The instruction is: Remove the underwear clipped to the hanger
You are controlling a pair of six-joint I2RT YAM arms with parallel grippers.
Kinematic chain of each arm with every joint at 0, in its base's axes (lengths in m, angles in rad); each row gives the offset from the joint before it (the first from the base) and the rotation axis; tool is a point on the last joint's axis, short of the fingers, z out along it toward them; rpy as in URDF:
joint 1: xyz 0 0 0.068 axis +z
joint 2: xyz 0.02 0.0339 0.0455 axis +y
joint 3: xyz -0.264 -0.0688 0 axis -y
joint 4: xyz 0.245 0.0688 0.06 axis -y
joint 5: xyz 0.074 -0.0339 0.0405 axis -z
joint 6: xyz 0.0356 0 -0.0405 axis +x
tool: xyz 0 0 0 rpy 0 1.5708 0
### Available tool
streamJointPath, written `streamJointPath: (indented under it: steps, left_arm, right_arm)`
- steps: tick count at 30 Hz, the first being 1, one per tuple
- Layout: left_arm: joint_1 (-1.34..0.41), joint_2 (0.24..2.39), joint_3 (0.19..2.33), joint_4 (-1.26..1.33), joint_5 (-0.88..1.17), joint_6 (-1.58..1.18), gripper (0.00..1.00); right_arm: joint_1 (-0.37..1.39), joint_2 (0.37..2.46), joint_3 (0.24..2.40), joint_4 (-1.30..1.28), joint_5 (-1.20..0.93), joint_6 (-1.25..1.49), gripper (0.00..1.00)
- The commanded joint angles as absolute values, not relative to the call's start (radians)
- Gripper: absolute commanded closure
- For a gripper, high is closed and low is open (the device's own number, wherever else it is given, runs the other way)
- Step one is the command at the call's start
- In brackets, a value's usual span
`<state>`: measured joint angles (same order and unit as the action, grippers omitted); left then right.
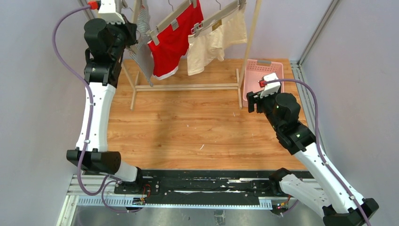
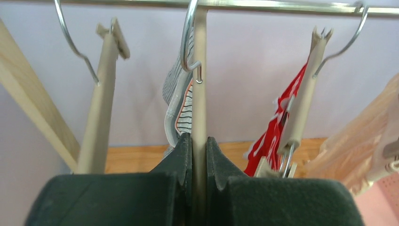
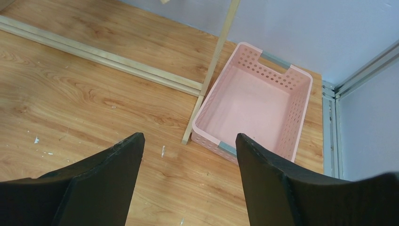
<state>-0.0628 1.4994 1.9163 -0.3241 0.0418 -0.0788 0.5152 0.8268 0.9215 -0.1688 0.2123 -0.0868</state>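
Observation:
Three pieces of underwear hang from clip hangers on a wooden rack: grey striped (image 1: 143, 54), red with white trim (image 1: 174, 40) and cream (image 1: 216, 42). My left gripper (image 1: 128, 36) is raised to the rack's left end. In the left wrist view it (image 2: 199, 141) is shut on the beige bar of the hanger (image 2: 200, 94) that carries the grey striped underwear (image 2: 181, 108); the red pair (image 2: 273, 136) hangs to its right. My right gripper (image 1: 251, 101) hovers high over the table beside the rack's right post, open (image 3: 188, 141) with nothing between its fingers.
A pink perforated basket (image 1: 275, 68) stands at the back right, its rim (image 3: 207, 110) just beyond my right gripper, with nothing in it. A bare beige hanger (image 2: 101, 108) hangs left of the gripped one. The rack's base rail (image 3: 108, 54) crosses the wooden table.

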Motion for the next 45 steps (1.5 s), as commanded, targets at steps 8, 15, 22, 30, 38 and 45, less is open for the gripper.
streamJointPath:
  steps: [8,15,22,30,38,45]
  left_arm:
    - [-0.063,1.25,1.541,-0.328,-0.023,-0.061,1.0]
    - [-0.097,0.918,1.161,-0.376,-0.011,-0.073,1.0]
    - [-0.112,0.646,0.979,-0.521,0.035,-0.092,1.0]
    - [-0.112,0.485,0.911,-0.579,0.184,-0.151,1.0]
    - [-0.113,0.418,0.907,-0.648,0.237,-0.155,1.0]
    - [-0.113,0.457,1.0,-0.716,0.277,-0.142,1.0]
  right_arm:
    - [0.529,0.825,0.904,-0.113,0.185,-0.06,0.27]
    - [0.528,0.845,0.9,-0.086,0.151,-0.033,0.27]
    - [0.531,0.881,0.9,-0.041,0.066,0.019,0.29]
    - [0.537,0.896,0.941,-0.076,0.014,0.019,0.29]
    - [0.538,0.855,0.975,-0.093,0.028,0.016,0.29]
    - [0.539,0.857,0.976,-0.086,0.016,0.041,0.29]
